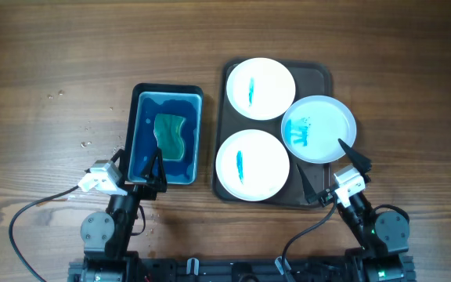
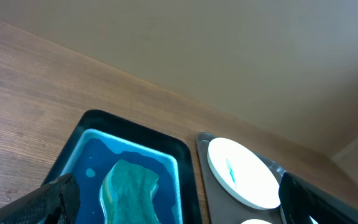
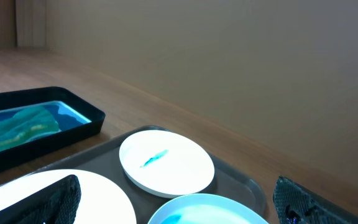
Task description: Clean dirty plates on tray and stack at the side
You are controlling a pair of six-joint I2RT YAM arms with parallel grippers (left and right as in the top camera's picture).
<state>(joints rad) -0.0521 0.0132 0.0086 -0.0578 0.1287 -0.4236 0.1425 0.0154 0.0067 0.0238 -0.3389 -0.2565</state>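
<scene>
Three white plates lie on the dark tray (image 1: 317, 78). The far plate (image 1: 259, 88) and the near-left plate (image 1: 252, 165) each carry one blue streak. The right plate (image 1: 319, 129) has a wider blue smear and overhangs the tray's right rim. My right gripper (image 1: 333, 168) is open at the tray's near right corner, beside the smeared plate and holding nothing. In the right wrist view the far plate (image 3: 166, 163) and the smeared plate (image 3: 210, 211) lie between the fingers. My left gripper (image 1: 139, 163) is open over the near end of the blue basin (image 1: 143, 91), empty.
The blue basin holds blue water and a green sponge (image 1: 171, 135); the left wrist view shows the sponge (image 2: 129, 190) just ahead of the fingers. A few water drops (image 1: 84, 144) lie on the wooden table left of the basin. Cables trail from both grippers to the front edge.
</scene>
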